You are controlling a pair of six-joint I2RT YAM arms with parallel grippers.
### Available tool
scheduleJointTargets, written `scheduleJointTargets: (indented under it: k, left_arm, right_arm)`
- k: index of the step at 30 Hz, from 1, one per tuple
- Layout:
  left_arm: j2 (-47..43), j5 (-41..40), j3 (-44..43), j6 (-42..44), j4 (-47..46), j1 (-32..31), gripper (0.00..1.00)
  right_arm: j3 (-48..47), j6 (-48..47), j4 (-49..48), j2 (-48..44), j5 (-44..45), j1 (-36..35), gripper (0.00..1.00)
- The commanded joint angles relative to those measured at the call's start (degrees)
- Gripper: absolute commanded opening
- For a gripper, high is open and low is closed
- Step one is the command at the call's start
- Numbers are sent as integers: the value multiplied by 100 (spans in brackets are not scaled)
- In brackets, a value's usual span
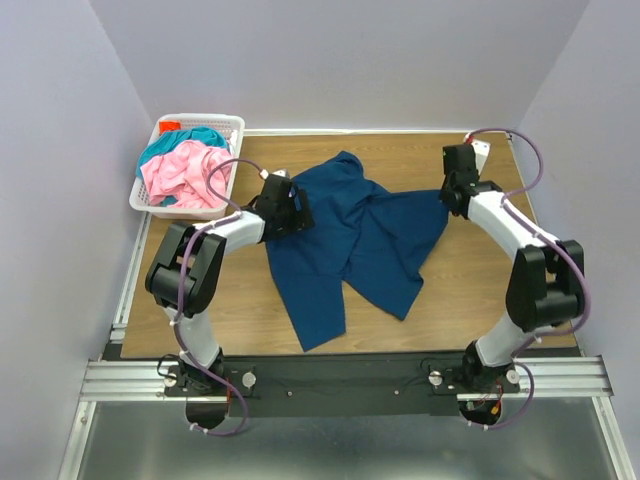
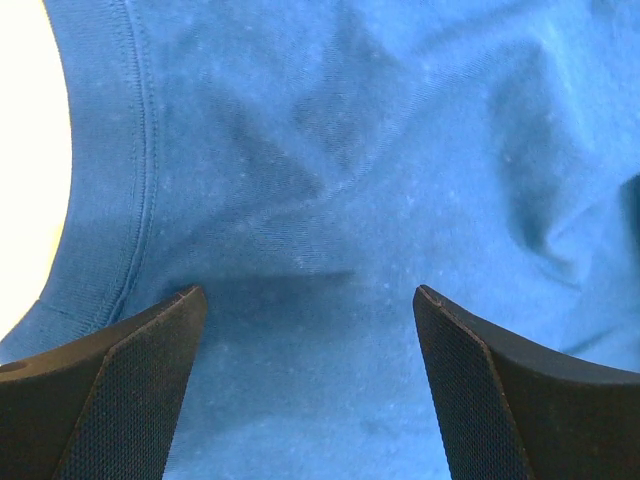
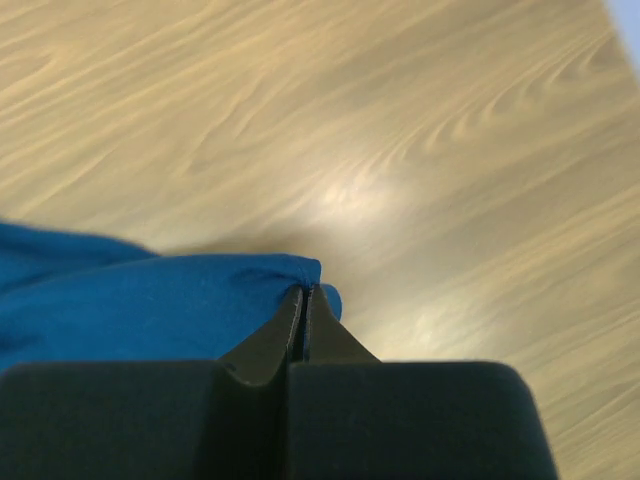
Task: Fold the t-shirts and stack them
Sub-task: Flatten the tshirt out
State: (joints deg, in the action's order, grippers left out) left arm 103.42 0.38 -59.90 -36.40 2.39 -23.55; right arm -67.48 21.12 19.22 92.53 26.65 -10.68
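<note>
Pale lilac walls point(image 1: 330, 60) box in a wooden table point(image 1: 480, 290), and everything for the job sits on it. At the far left corner the white basket point(image 1: 200, 117) holds the pink tee point(image 1: 180, 175) bunched on top of the teal tee point(image 1: 195, 136), both unfolded and waiting their turn. Just right of it, the left gripper point(image 1: 290, 208) hangs over the left side of the dark blue tee point(image 1: 350, 255), its jaws spread wide and grasping nothing. Its wrist view shows the ribbed neck band running beside one finger, so I judge it is lining up to take the cloth near the collar. The tee lies crumpled across the middle of the table, plain side up with no print showing, one part trailing toward the near edge. At its right end the right gripper point(image 3: 303, 295) is clenched tight on a small fold at the cloth's edge, hem or sleeve I cannot tell, probably to draw that side outward and flatten the tee. Bare wood lies open to the right of that pinch and along the near right, giving room to stretch the cloth. The left has less, with the basket close by, and the back wall stands near behind both arms. Folding has not begun
</note>
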Motion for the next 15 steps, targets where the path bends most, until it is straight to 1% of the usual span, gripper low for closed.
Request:
scheduleJointTargets:
  k: [1,2,4,5,8,9,11,12,15]
  left_arm:
    - [398,-161,-354,265,481,70,93]
    - [529,-161,-452,317,551,87,93]
    - [644,-161,-688,353,604,166,93]
    - [749,-153,-777,388,665,193,93]
    - [952,-118,-1102,432,736,289,93]
    - [1005,-109,-1181,484,754,307,93]
    - [1162,-100,-1436,537,798,316,93]
    - [1215,-65,-1524,599,815,316,93]
    - [1426,-65,-1867,704,859,316,93]
  right_arm:
    - [-651,-811,-103,650,516,249,1]
    - [-974,-890,-120,957,560,311,1]
    - [-1301,-1022,-121,1283,586,504,1]
    - [-1659,-1110,-121,1607,560,644,1]
    - [-2215,-1233,-121,2083,499,830,1]
    - [-2591,-1321,-129,2372,490,900,1]
    - [-2953,-1505,-112,2707,420,936,1]
    - [-3320,-1558,-120,3022,420,962,1]
    - [-3858,-1734,-121,3463,297,1006,1]
